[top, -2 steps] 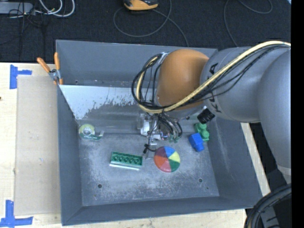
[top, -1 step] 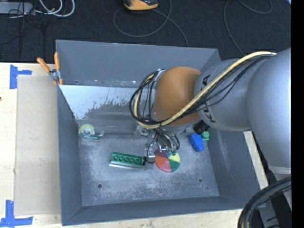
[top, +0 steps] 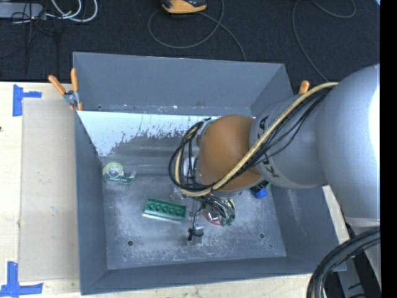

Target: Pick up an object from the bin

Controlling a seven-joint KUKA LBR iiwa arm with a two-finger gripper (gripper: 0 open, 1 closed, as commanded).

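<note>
My gripper (top: 196, 231) hangs below the orange wrist cover, low over the bin floor near the front middle. Just right of it lies a small round thing with red, green and white parts (top: 222, 216), partly hidden by the wrist. A green ridged block (top: 165, 210) lies flat on the floor a little to the gripper's left. I see nothing held in the gripper.
A small tape dispenser with a green roll (top: 118, 172) sits at the left of the floor. A blue thing (top: 259, 192) peeks out from under the arm at the right. The arm and its cables cover the bin's right middle.
</note>
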